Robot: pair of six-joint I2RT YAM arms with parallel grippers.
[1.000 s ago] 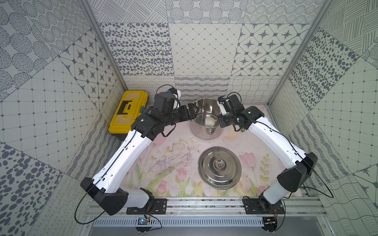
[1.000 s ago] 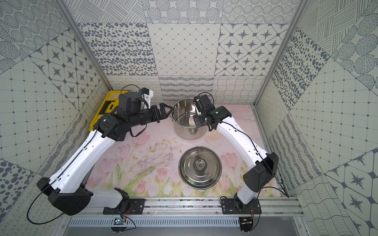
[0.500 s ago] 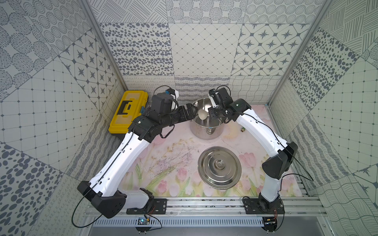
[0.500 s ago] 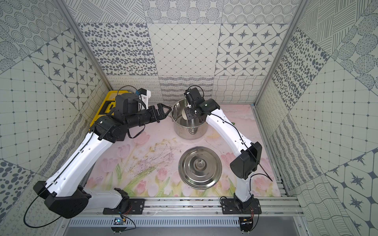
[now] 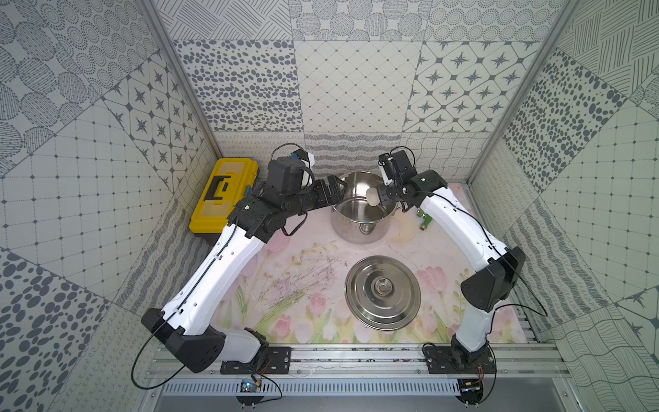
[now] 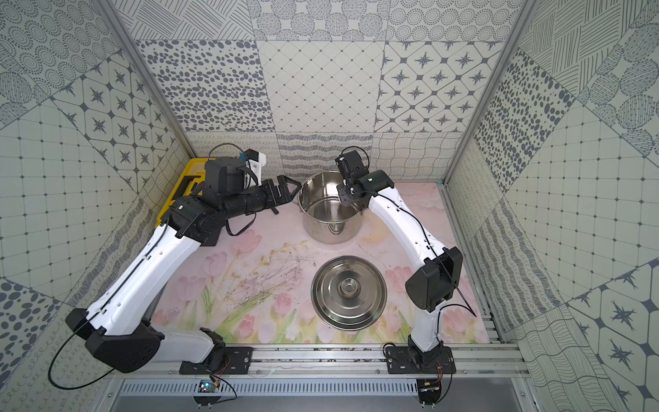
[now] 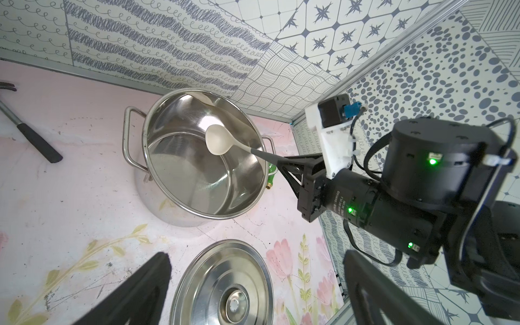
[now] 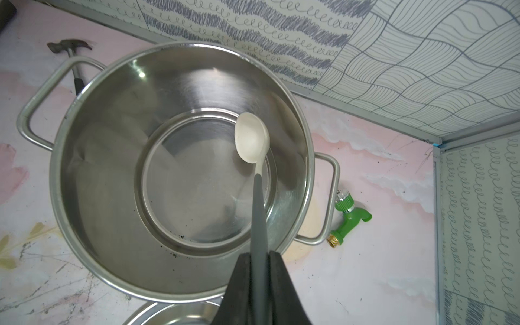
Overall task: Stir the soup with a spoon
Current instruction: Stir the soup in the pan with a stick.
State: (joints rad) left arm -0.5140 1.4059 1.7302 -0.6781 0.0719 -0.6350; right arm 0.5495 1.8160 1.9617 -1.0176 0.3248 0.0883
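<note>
Quick status from my end of the link. The right claw (image 8: 260, 261) is clamped tight on the dark grey handle of the spoon (image 8: 258, 194), so the pickup part is sorted. The cream bowl hangs over the mouth of the pot (image 8: 92, 174), off-centre toward the handle on the right arm's side. From the wrist views I'd say it's up around rim height and nowhere near the bottom, but I can't nail the depth. The lid (image 5: 382, 292) is off and lying knob-up on the mat, on the side of the pot facing the arm bases, so the opening is clear. Funny thing: the pot looks like bare dry steel inside, no soup that I can make out. The left claw (image 6: 289, 192) is spread wide with nothing in it, held well above the pot's rim toward its own side, maybe handy for steadying the thing. A hammer (image 7: 36, 135) lies beyond the pot's left handle, and a little green tap fitting (image 8: 351, 215) sits just outside the right handle; neither is in the way. So by my reckoning the setup is done and the actual stirring is under way: keep running circles around the inside without clanking the wall.
</note>
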